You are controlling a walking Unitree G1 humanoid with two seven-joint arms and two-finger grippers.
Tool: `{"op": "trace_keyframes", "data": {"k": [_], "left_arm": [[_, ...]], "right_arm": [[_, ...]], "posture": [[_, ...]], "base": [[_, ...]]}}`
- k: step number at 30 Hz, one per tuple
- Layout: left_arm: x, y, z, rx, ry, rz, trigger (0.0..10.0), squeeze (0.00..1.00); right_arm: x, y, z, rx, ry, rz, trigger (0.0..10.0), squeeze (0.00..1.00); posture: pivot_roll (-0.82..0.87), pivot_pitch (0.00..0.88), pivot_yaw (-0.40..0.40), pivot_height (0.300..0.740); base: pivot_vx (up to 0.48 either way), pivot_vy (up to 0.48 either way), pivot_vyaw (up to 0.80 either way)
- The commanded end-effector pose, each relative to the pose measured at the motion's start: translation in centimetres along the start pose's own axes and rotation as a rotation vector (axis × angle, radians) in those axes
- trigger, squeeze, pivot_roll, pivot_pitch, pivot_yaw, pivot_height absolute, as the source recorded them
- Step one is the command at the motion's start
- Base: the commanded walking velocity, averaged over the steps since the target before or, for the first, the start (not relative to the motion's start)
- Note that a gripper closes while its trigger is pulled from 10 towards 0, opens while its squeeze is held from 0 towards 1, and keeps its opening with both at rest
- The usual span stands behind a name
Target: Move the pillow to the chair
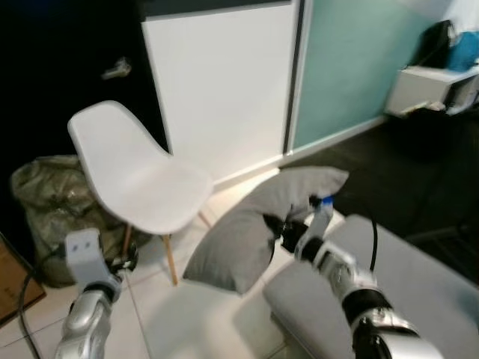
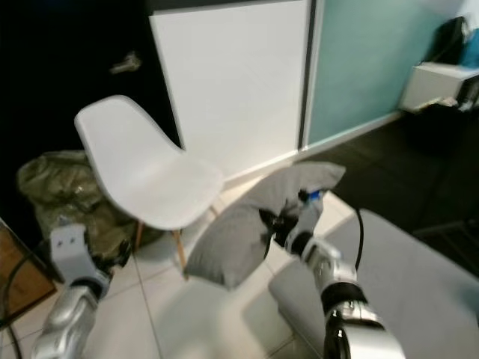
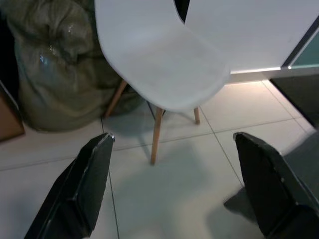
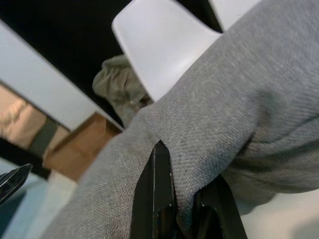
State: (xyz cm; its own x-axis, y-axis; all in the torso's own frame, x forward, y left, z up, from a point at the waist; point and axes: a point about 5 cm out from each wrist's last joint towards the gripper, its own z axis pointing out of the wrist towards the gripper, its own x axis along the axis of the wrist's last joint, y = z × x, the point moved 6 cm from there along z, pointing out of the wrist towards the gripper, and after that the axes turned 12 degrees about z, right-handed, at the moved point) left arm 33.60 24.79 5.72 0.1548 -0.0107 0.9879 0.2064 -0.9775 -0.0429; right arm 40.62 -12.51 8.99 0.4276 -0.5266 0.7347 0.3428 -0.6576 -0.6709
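A grey pillow (image 1: 258,224) hangs in the air to the right of a white shell chair (image 1: 142,176) with wooden legs, its upper corner toward the wall. My right gripper (image 1: 278,228) is shut on a fold of the pillow's fabric (image 4: 209,144); in the right wrist view the black fingers (image 4: 157,199) pinch the cloth, with the chair (image 4: 159,45) beyond. My left gripper (image 3: 172,164) is held low and open over the tiled floor, facing the chair seat (image 3: 169,64) and its legs, holding nothing.
A crumpled olive-green bag (image 1: 45,202) sits on the floor left of the chair, against a dark area. A grey cushioned seat (image 1: 404,277) lies under my right arm. A white panel and teal wall (image 1: 352,60) stand behind; a white shelf (image 1: 430,86) is far right.
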Motion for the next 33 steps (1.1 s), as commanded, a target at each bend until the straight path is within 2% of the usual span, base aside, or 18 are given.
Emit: {"op": "trace_keyframes", "data": {"k": [1,9,16,33], "left_arm": [[-0.4,-0.9,-0.2,0.019,-0.017,0.004,10.0,0.00],[-0.9,-0.7,-0.1,-0.008,-0.039,0.015,10.0,0.00],[-0.7,-0.2,-0.1,-0.030,-0.034,0.020,10.0,0.00],[-1.1,-0.1,-0.2,-0.034,-0.045,0.023,10.0,0.00]], "right_arm": [[1.3,-1.8,0.9,0.060,0.044,-0.022,10.0,0.00],[1.2,-0.9,1.1,-0.017,0.041,-0.043,10.0,0.00],[1.6,-0.5,0.8,-0.032,0.065,-0.033,10.0,0.00],[2.0,-1.0,1.0,-0.009,0.070,-0.037,10.0,0.00]], "posture": [[-0.11,0.000,-0.033,0.740],[-0.10,0.000,-0.006,0.740],[-0.10,0.000,-0.007,0.740],[-0.12,0.000,-0.010,0.740]], "base": [[0.000,0.000,0.80],[0.077,0.000,0.00],[0.364,0.000,0.00],[0.436,0.000,0.00]]}}
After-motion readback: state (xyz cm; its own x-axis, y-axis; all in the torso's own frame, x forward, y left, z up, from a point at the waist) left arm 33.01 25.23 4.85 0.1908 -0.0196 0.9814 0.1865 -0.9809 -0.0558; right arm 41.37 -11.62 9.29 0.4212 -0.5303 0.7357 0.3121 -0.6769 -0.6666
